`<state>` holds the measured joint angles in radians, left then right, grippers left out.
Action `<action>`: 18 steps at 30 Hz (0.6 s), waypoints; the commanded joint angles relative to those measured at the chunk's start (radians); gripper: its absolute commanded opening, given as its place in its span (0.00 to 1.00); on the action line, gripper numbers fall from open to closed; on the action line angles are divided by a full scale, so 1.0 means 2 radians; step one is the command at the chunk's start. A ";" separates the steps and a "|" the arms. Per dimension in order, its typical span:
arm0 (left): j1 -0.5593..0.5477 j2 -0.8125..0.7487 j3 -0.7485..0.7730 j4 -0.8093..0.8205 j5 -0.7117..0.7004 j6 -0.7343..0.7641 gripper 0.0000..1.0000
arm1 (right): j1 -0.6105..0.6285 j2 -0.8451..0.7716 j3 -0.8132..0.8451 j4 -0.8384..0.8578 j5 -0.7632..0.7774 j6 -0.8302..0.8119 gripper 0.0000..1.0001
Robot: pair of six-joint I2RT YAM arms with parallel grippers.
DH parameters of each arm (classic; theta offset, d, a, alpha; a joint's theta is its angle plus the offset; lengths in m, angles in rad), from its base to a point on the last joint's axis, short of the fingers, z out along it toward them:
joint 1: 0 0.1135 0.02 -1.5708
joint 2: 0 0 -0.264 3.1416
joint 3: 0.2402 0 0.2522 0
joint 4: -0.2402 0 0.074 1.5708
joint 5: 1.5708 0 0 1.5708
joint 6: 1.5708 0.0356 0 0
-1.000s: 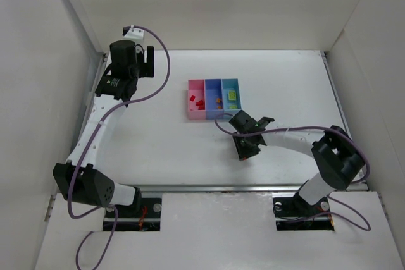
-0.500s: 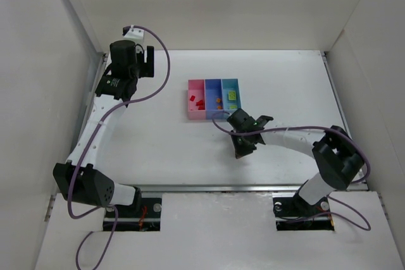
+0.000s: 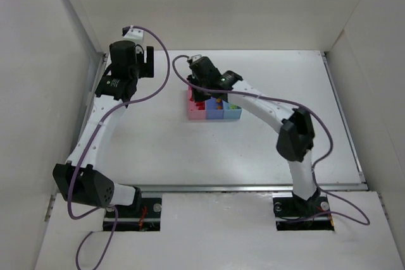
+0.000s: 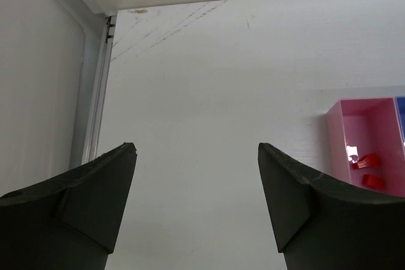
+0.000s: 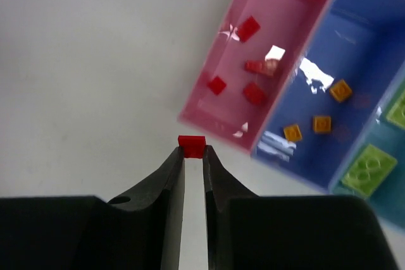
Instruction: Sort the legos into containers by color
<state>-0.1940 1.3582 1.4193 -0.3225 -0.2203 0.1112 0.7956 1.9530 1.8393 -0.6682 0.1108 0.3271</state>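
Observation:
My right gripper (image 5: 192, 150) is shut on a small red lego (image 5: 192, 145), held above the table just beside the pink container (image 5: 278, 23). Several red legos (image 5: 255, 93) lie in the pink one. A few orange legos (image 5: 321, 124) lie in the blue container (image 5: 373, 49). A lime-green lego (image 5: 368, 169) lies in the teal container (image 5: 395, 203). In the top view my right gripper (image 3: 201, 83) hangs over the far left end of the row of containers (image 3: 214, 114). My left gripper (image 4: 196, 156) is open and empty, far left of the pink container (image 4: 370, 115).
White walls close in the table on the left, the back and the right. A metal rail (image 4: 92, 86) runs along the left wall close to my left gripper (image 3: 142, 61). My right arm (image 3: 266, 102) stretches across the containers from the right.
My right arm has swung from the table in front of the containers up and left to the pink one's far side, now shut on the red lego. The left arm has not moved.

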 commanded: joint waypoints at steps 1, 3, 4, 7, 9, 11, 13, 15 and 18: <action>0.003 -0.029 -0.008 0.011 -0.017 -0.003 0.76 | -0.008 0.090 0.099 -0.049 0.037 -0.020 0.00; 0.003 -0.033 -0.008 0.016 -0.017 0.002 0.76 | -0.018 0.116 0.147 -0.049 0.060 -0.020 0.00; 0.003 -0.033 -0.008 0.016 -0.017 0.002 0.76 | -0.018 0.136 0.160 -0.049 0.068 -0.020 0.00; 0.008 -0.033 -0.008 0.016 -0.017 0.002 0.76 | -0.023 0.165 0.206 -0.055 0.068 -0.032 0.15; 0.008 -0.033 -0.008 0.016 -0.017 0.002 0.76 | -0.023 0.171 0.218 -0.059 0.057 -0.032 0.28; 0.008 -0.033 -0.008 0.016 -0.017 0.002 0.76 | -0.023 0.171 0.218 -0.059 0.050 -0.036 0.40; 0.008 -0.033 -0.008 0.016 -0.012 0.002 0.76 | -0.023 0.171 0.213 -0.059 0.040 -0.042 0.50; 0.008 -0.033 -0.008 0.016 -0.012 0.002 0.76 | -0.023 0.159 0.203 -0.059 0.040 -0.042 0.55; 0.008 -0.029 -0.012 0.016 -0.007 0.002 0.76 | -0.023 0.144 0.190 -0.048 0.040 -0.047 0.56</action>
<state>-0.1814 1.3254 1.4132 -0.3218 -0.2394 0.1135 0.7406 2.3219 2.2166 -0.7795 0.1974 0.2550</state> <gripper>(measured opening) 0.757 0.558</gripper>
